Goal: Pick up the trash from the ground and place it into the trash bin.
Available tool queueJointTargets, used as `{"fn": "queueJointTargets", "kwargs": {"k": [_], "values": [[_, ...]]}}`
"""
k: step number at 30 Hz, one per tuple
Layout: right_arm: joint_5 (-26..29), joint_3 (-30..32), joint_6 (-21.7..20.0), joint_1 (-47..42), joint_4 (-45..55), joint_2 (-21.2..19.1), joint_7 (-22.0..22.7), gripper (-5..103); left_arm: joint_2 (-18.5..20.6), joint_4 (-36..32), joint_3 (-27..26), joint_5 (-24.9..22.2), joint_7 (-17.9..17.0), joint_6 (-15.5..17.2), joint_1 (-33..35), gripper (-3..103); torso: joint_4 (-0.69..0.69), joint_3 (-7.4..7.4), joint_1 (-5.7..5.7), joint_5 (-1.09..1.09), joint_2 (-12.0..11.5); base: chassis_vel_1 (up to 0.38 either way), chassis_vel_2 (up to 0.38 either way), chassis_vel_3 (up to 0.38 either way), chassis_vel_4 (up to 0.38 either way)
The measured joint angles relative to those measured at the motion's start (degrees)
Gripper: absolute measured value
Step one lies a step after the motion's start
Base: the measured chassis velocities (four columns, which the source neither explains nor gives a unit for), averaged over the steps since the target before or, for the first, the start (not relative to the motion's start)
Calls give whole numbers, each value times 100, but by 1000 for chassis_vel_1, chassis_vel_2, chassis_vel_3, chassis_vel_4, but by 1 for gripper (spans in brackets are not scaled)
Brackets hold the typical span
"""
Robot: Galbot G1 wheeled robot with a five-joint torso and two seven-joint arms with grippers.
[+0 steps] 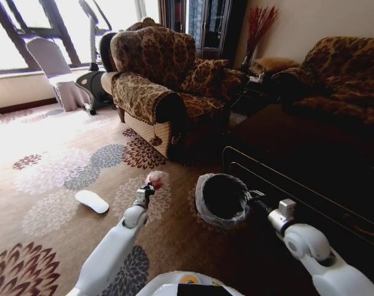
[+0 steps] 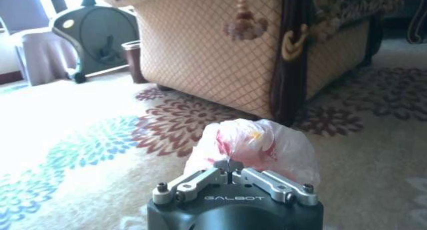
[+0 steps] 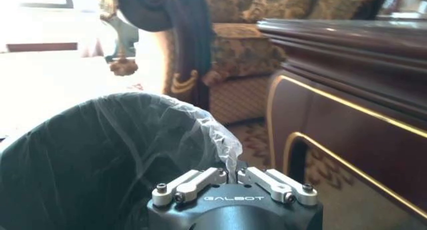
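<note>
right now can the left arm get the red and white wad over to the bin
Probably yes. The left gripper is shut on the red-and-white wad, and bare carpet lies between it and the trash bin, whose rim the right gripper holds.

Living room with flowered carpet [image 1: 57, 179]. Patterned brown armchair [image 1: 162, 80] in the middle, matching sofa [image 1: 344, 74] at right, dark wooden table [image 1: 310, 160] near it. Bright window [image 1: 45, 31] behind, strong daylight on floor.
</note>
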Motion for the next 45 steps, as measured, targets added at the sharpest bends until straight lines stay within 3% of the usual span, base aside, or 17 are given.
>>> {"fn": "queueJointTargets", "kwargs": {"k": [5,10,11,17,19,24,27,32,42,45], "values": [[72,91,21,-88,79,-39,-4,3,167,-347,-106,-46,180,-132,178,0,-6,0,0,2,0,97,95,108,96],[331,-230,-44,409,-45,-383,0,3,241,-1078,-575,-44,286,-238,721,0,-10,0,0,3,0,85,80,88,80],[424,-365,-79,601,-99,-497,-1,3,252,-1278,-733,-44,301,-257,885,0,0,0,0,4,0,117,104,104,113],[826,-1115,-96,1677,-566,-872,-1,3,207,-1912,-1299,-21,359,-335,1510,0,-1,0,0,0,0,149,151,126,130],[937,-1740,-62,2373,-939,-913,2,3,145,-2083,-1485,-12,361,-357,1725,0,-1,1,0,-1,0,137,143,125,125],[1052,-2773,-78,3495,-1499,-768,-2,3,125,-2195,-1630,-12,391,-385,1825,0,-7,1,0,3,0,115,121,110,122],[1160,-3845,-222,4606,-2020,-497,-3,3,137,-2237,-1696,-42,444,-389,1803,0,-2,1,0,1,-1,103,107,129,131],[1282,-4690,-480,5344,-2538,-248,-4,3,160,-2338,-1723,-88,501,-394,1749,0,-2,2,0,-1,-1,130,156,142,125],[1368,-5425,-568,6335,-3443,252,-2,3,381,-2634,-1185,-177,519,-539,1425,0,-3,2,0,1,-2,111,102,113,111],[1310,-5638,-574,6515,-3608,364,-3,3,587,-2895,-852,-494,471,-425,1243,0,-2,1,0,-1,-2,51,68,46,63]]}}
